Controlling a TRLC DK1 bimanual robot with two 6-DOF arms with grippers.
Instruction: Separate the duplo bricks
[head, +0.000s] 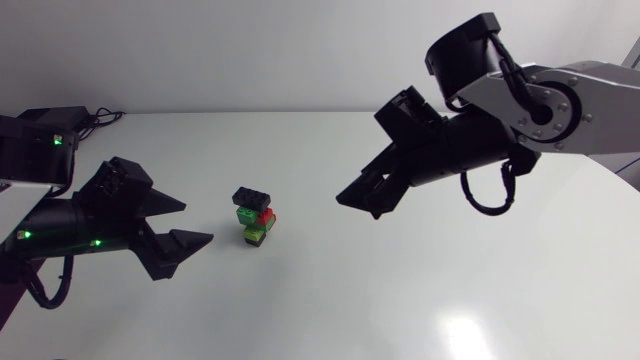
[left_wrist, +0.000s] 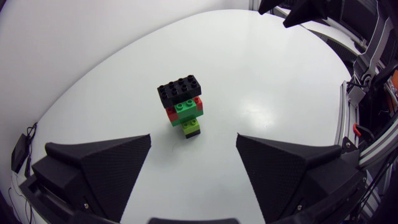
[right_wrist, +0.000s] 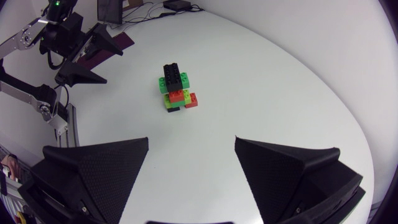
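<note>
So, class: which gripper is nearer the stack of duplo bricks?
Left. The left gripper sits open just short of the duplo stack, fingertips pointing at it; the right gripper hangs farther off on the stack's other side.

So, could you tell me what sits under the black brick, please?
Under the black brick a green brick shows, then a red brick and a lime brick. Some of their studs and joints show.

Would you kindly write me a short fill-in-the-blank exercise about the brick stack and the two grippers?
The duplo stack has a ___ brick on top. The left gripper and right gripper are both ___. The stack is touched by ___ gripper.
Missing words: black; open; neither.
</note>
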